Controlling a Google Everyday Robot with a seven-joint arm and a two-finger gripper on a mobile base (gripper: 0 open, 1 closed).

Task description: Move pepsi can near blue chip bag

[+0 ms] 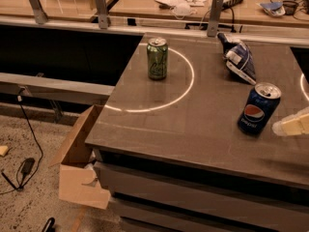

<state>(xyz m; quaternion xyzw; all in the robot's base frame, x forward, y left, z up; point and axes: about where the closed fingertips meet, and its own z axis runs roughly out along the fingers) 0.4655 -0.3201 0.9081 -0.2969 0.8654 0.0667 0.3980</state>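
Gripper [292, 124] just beside pepsi can [258, 109], whether jaws are open or closed can't be told; off-centre approach may tip it before reaching blue chip bag [240, 59].

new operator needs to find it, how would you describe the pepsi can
On the dark grey table, look near the right front, nearer than the blue chip bag. The pepsi can stands there, just left of the cream gripper at the right edge. It is dark blue with a round red-white-blue logo, unlike the green can.
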